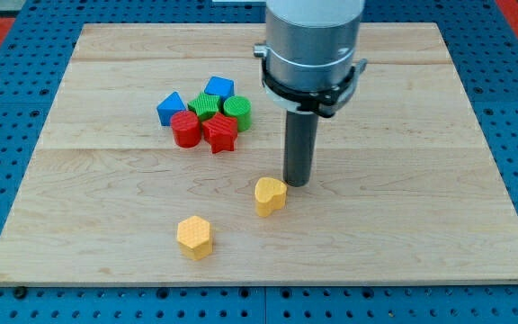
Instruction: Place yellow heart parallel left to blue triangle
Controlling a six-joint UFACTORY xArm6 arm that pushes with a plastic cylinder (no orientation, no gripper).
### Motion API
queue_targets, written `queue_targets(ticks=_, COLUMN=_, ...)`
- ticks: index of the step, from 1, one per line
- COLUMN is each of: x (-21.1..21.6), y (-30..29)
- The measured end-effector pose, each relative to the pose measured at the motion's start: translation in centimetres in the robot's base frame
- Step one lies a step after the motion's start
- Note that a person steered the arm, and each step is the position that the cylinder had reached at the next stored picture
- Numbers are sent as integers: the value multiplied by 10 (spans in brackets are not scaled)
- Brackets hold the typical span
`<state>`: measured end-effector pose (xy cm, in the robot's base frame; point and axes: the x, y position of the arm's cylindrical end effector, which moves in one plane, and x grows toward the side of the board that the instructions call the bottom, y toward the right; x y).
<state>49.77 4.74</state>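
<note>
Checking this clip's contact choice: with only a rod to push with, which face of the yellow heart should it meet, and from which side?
No hold is possible, only a push. The yellow heart must travel toward the view's upper left, to sit left of the blue triangle. So contact its lower-right face. My tip now sits just to its upper right, so it should probably circle lower first.

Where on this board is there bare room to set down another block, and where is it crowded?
Bare: the board right of my tip, and left of the yellow hexagon. Crowded: the view's upper left, where the blue triangle heads a tight cluster.
</note>
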Motion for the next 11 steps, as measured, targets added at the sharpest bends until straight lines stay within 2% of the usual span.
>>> queue_targets(ticks=1, x=22, y=4)
queue_targets(ticks=2, x=25, y=-13)
queue_targets(ticks=4, x=25, y=-97)
queue_targets(ticks=5, x=32, y=-101)
queue_targets(ticks=8, x=32, y=-213)
queue_targets(ticks=11, x=39, y=-228)
